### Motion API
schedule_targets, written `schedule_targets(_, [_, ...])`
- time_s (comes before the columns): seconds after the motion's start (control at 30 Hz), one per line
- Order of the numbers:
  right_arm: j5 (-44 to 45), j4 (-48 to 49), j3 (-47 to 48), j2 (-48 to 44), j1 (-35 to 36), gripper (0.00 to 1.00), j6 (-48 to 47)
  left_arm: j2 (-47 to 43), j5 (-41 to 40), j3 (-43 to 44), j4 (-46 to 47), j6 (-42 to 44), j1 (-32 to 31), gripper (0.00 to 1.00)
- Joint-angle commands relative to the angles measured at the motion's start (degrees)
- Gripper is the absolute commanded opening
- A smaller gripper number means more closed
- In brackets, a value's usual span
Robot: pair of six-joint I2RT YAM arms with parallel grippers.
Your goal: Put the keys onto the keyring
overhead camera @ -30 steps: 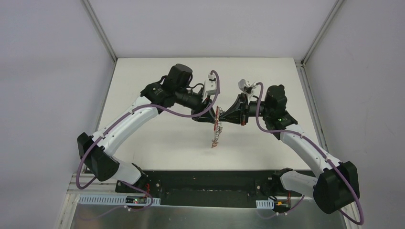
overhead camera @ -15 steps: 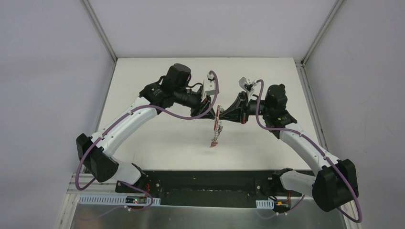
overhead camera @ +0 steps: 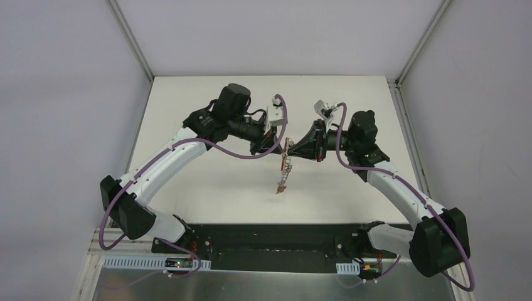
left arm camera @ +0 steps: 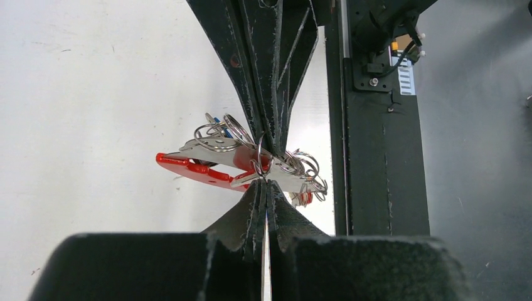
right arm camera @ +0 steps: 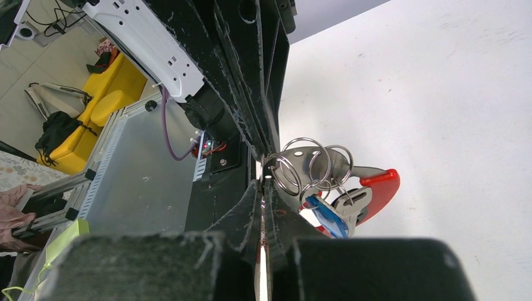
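So the left hand (overhead camera: 278, 148) has just snapped fully shut on the keyring (overhead camera: 285, 164). The right hand (overhead camera: 296, 149), also clamped tight, holds it up over the middle of the desk (overhead camera: 207, 182). Both are pinching it now, so I'd guess prying a ring open comes next.

Grey metal keyring (right arm camera: 305, 164) of bunched split rings joined to thick red curved band is hanging mid-air, red band pointing sideways; small blue-headed silver key (right arm camera: 327, 217) is dangling off the rings, more tags trailing straight down below, too small to make out
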Motion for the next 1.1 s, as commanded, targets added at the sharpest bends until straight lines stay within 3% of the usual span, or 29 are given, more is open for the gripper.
schedule_targets(0.0, [0.8, 4.6, 0.0, -0.2, -0.6, 0.00, 1.1, -0.3, -0.3, 0.6, -0.3, 1.7, -0.4, 0.00])
schedule_targets(0.87, [2.9, 5.5, -0.6, 0.3, -0.9, 0.00, 2.0, 1.5, -8.0, 4.0, -4.4, 4.1, -4.7, 0.00])
schedule_targets(1.07, [1.7, 5.5, -1.1, -0.4, -1.4, 0.00, 0.9, -0.6, -10.9, 3.7, -6.4, 5.6, -4.3, 0.13])
